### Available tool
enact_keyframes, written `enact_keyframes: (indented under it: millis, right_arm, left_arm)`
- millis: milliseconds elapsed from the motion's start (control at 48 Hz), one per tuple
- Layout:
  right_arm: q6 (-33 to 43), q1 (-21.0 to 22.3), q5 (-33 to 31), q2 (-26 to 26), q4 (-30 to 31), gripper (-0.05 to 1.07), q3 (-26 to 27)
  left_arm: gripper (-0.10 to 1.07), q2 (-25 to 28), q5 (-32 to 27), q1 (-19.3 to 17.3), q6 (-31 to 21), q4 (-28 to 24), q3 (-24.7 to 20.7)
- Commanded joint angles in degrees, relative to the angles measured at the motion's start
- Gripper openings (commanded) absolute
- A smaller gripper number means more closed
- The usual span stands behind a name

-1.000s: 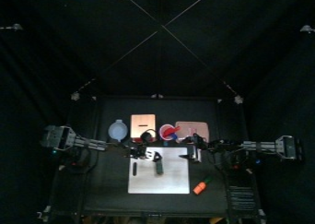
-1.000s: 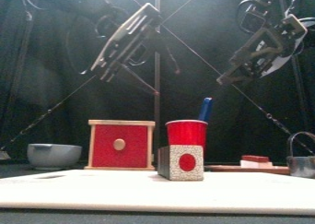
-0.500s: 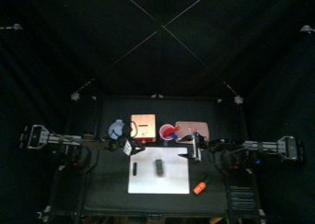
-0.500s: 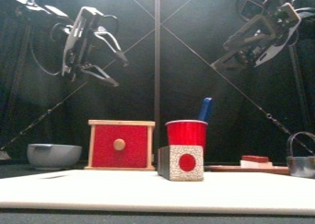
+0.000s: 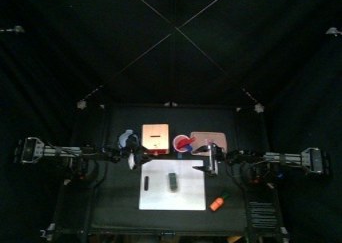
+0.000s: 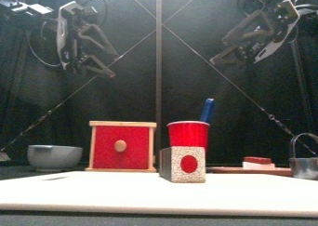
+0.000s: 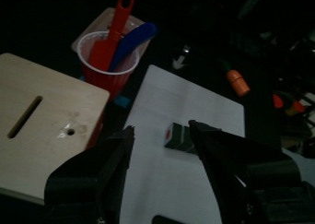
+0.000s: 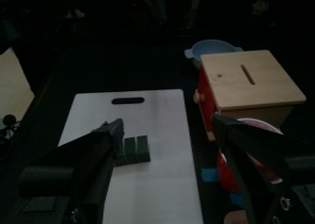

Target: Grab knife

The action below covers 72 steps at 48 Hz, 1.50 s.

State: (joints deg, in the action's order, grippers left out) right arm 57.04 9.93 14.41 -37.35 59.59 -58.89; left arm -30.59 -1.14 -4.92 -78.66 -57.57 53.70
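A robotics test pen is shown: a small black table (image 5: 94, 225) is enclosed by black curtains (image 5: 54, 67), lit from above, and set with kitchen props, among them a white cutting board (image 5: 177, 185) and a red cup (image 6: 189, 134).

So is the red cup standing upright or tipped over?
Upright: the red cup stands on its base in the front view, with utensil handles sticking out its top.
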Motion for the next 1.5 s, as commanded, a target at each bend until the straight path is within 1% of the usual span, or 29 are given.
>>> enact_keyframes:
  millis: [0,62,125,167,271,354,438,583,708,771,917,1021,1146,1312,1479]
  right_arm:
    - [0.0,-0.1,0.2,-0.5,-0.4,1.04,1.1]
    - [0.0,-0.1,0.2,-0.5,-0.7,1.04,1.1]
    - [0.0,-0.2,0.2,-0.5,-0.7,1.04,1.1]
    - [0.1,-0.3,0.2,-0.5,-0.8,1.04,1.1]
    - [0.1,-0.5,0.2,-0.5,-1.0,1.04,0.9]
    - [0.1,-0.6,0.2,-0.5,-1.1,1.04,0.7]
    - [0.1,-0.8,0.2,-0.5,-1.1,1.04,0.7]
    - [0.1,-0.8,0.2,-0.5,-1.1,1.04,0.6]
    - [0.1,-0.9,0.2,-0.5,-1.1,1.04,0.4]
    - [0.1,-0.8,0.2,-0.5,-1.1,1.04,0.3]
    - [0.0,-0.4,0.2,-0.6,-1.1,1.04,-0.1]
    - [0.0,-0.3,0.2,-0.6,-1.1,1.04,-0.2]
    - [0.1,-0.1,0.2,-0.5,-1.1,1.04,-0.3]
    - [0.7,0.3,0.2,-0.3,-1.5,1.04,0.3]
    - [0.0,1.5,0.3,-0.2,-5.3,1.04,0.7]
  left_arm:
    - [0.87,-0.2,2.4,0.1,-0.4,1.8,0.1]
    - [0.87,-0.1,3.0,-0.4,-0.7,5.4,0.7]
    - [0.87,-0.2,3.3,-1.3,0.0,9.2,1.2]
    - [0.87,-0.4,3.6,-1.7,0.4,10.5,1.7]
    - [0.87,-0.8,3.9,-1.7,2.1,10.3,2.1]
    - [0.86,-0.8,3.9,-1.7,4.5,9.3,1.7]
    - [0.86,-0.8,3.4,-1.7,8.1,7.2,1.4]
    - [0.86,-0.8,3.3,-1.7,16.1,3.3,1.1]
    - [0.86,-0.8,2.3,-1.8,21.9,2.4,1.2]
    - [0.86,-0.9,1.8,-1.7,23.4,3.0,1.1]
    - [0.86,-1.0,2.4,-2.1,23.6,6.1,1.1]
    - [0.87,-0.9,3.3,-2.4,23.7,9.2,1.1]
    - [0.87,-1.7,4.2,-3.7,24.1,12.2,1.3]
    - [0.87,-2.0,4.3,-3.9,24.4,12.0,1.0]
    - [0.86,-2.5,5.7,-4.1,24.6,12.0,1.1]
